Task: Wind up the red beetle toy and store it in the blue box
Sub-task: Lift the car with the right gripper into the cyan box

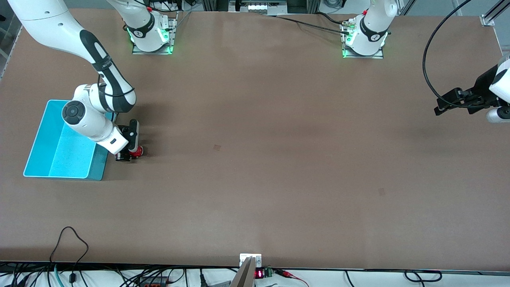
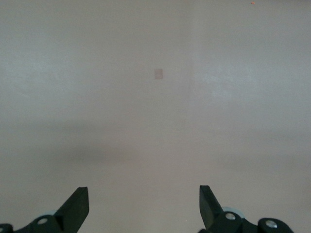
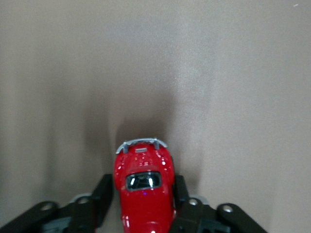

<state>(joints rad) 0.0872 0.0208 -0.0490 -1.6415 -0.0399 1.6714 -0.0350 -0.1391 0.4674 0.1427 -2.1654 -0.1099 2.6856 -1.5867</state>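
Note:
The red beetle toy (image 3: 144,187) is a tiny glossy red car with a silvery bumper, resting on the brown table just beside the blue box (image 1: 59,153). My right gripper (image 3: 144,194) is shut on the toy, one black finger pressed against each flank. From the front, the toy (image 1: 137,151) peeks out red under the right gripper (image 1: 128,153), close to the box wall that faces the table's middle. The box is a light blue bin, partly covered by the right arm. My left gripper (image 2: 144,206) waits open over bare table at the left arm's end (image 1: 454,103).
Cables (image 1: 71,247) and a small red display (image 1: 259,274) run along the table edge nearest the front camera. A black cable (image 1: 428,59) loops to the left arm. The two arm bases (image 1: 151,36) stand at the edge farthest from that camera.

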